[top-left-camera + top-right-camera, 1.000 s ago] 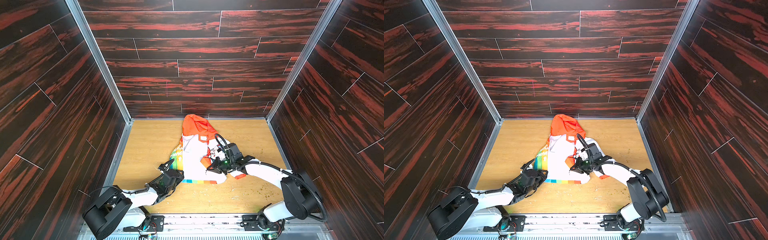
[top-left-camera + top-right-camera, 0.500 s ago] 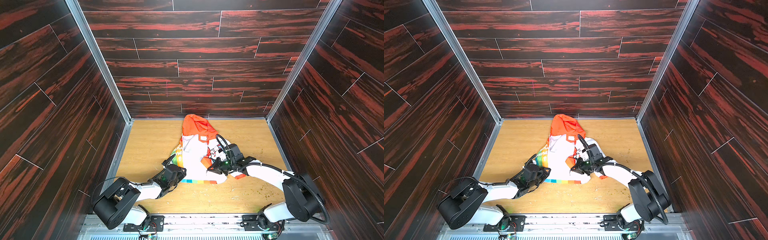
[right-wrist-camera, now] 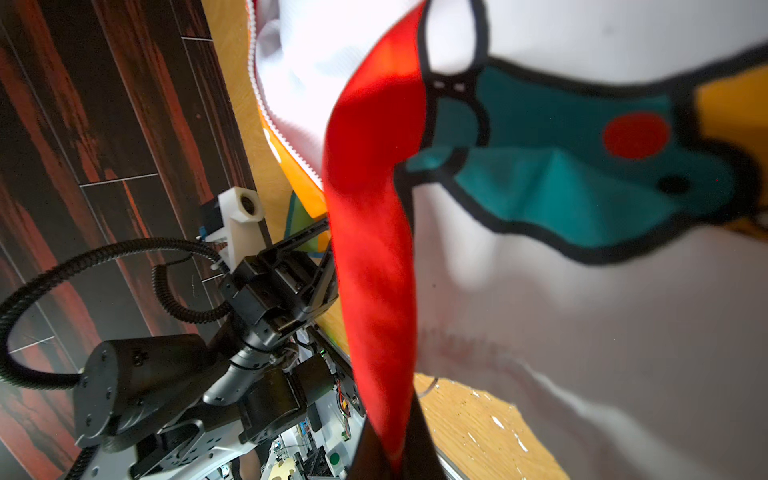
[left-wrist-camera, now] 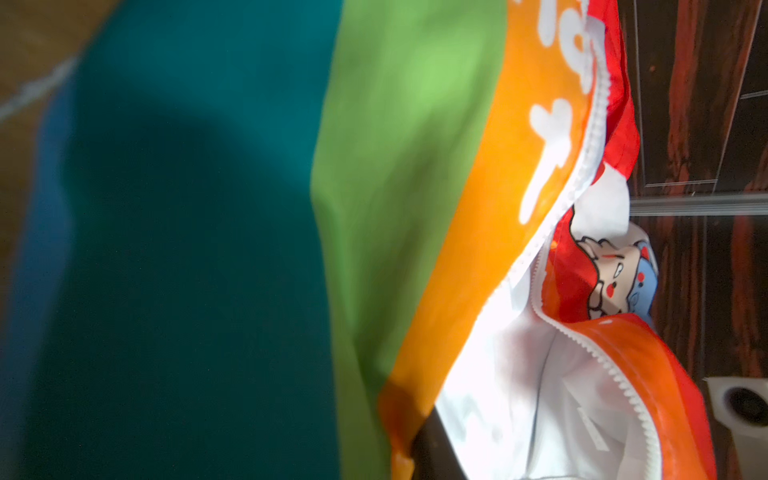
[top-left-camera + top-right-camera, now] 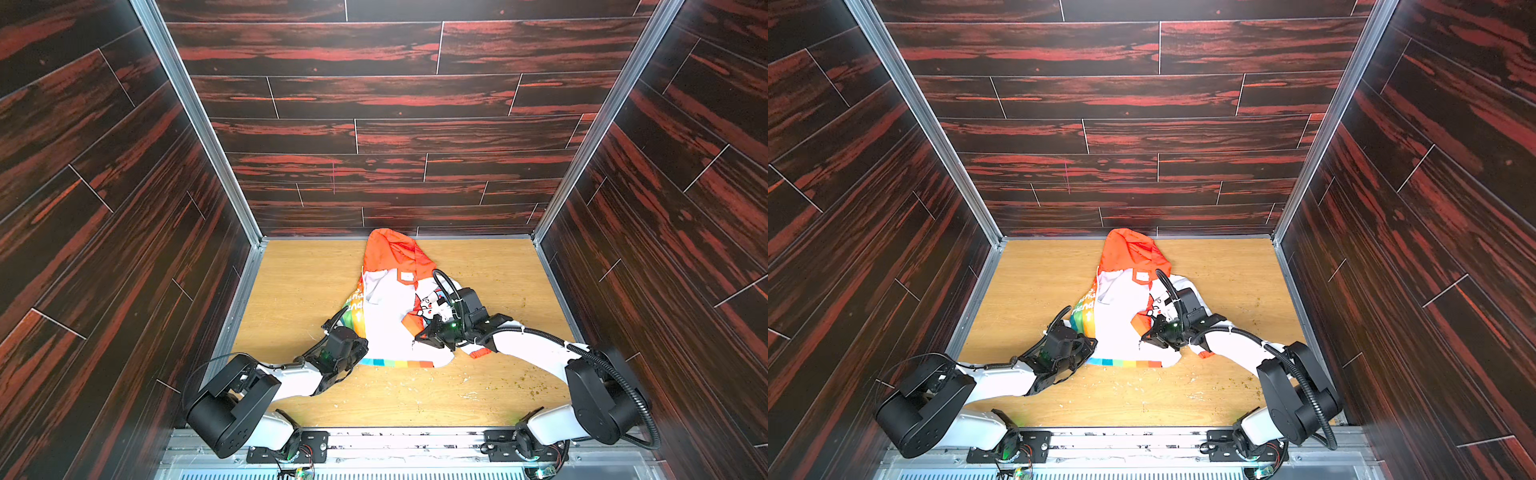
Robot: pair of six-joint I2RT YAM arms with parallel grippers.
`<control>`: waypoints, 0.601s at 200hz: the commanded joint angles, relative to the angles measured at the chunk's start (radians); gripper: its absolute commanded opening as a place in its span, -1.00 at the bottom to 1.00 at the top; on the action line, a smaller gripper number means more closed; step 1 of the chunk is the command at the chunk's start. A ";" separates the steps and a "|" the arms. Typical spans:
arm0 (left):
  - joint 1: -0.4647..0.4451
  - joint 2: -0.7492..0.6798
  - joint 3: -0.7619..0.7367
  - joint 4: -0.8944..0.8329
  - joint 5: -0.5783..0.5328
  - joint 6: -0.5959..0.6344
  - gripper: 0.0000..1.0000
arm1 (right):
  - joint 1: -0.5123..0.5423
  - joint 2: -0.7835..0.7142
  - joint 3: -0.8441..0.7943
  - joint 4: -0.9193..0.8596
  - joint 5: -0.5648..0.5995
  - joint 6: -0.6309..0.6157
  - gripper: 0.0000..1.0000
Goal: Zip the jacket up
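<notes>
In both top views the jacket (image 5: 386, 316) runs near-to-far (hood (image 5: 395, 249) far).

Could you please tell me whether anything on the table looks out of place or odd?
The jacket lies open, rumpled and skewed, with its white lining showing and its zipper teeth apart. Pale flecks and greenish crumbs litter the table toward the robot's side.
</notes>
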 commanded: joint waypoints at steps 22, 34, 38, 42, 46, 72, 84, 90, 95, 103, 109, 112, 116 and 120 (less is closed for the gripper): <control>0.020 0.012 0.024 0.000 0.063 -0.010 -1.00 | 0.005 -0.050 0.004 -0.026 0.032 -0.013 -1.00; 0.023 0.011 0.032 -0.015 0.084 -0.019 -1.00 | 0.005 -0.060 0.028 -0.059 0.058 -0.036 -1.00; 0.023 0.010 0.037 -0.023 0.090 -0.022 -1.00 | 0.005 -0.064 0.036 -0.074 0.070 -0.045 -1.00; 0.023 0.008 0.043 -0.030 0.097 -0.022 -1.00 | 0.005 -0.068 0.045 -0.093 0.082 -0.053 -1.00; 0.024 0.008 0.049 -0.038 0.105 -0.022 -1.00 | 0.005 -0.073 0.056 -0.110 0.099 -0.063 -1.00; 0.032 0.002 0.123 -0.134 0.173 -0.003 -1.00 | 0.005 -0.097 0.136 -0.239 0.227 -0.143 -1.00; 0.034 -0.015 0.157 -0.178 0.184 0.008 -1.00 | 0.003 -0.100 0.188 -0.308 0.290 -0.186 -1.00; 0.034 -0.027 0.170 -0.191 0.188 0.013 -1.00 | 0.004 -0.100 0.212 -0.342 0.325 -0.206 -1.00; 0.036 -0.038 0.182 -0.207 0.189 0.014 -1.00 | 0.003 -0.102 0.231 -0.365 0.355 -0.220 -1.00; 0.039 -0.052 0.208 -0.246 0.188 0.015 -1.00 | 0.004 -0.100 0.264 -0.410 0.408 -0.233 -1.00; 0.041 -0.060 0.235 -0.286 0.189 0.015 -1.00 | 0.003 -0.099 0.290 -0.438 0.445 -0.241 -1.00; 0.045 -0.064 0.247 -0.309 0.190 0.016 -1.00 | 0.001 -0.098 0.302 -0.449 0.463 -0.243 -1.00; 0.050 -0.069 0.263 -0.337 0.195 0.023 -1.00 | 0.001 -0.098 0.315 -0.465 0.489 -0.245 -1.00; 0.056 -0.073 0.276 -0.360 0.202 0.033 -1.00 | 0.001 -0.099 0.328 -0.478 0.514 -0.244 -1.00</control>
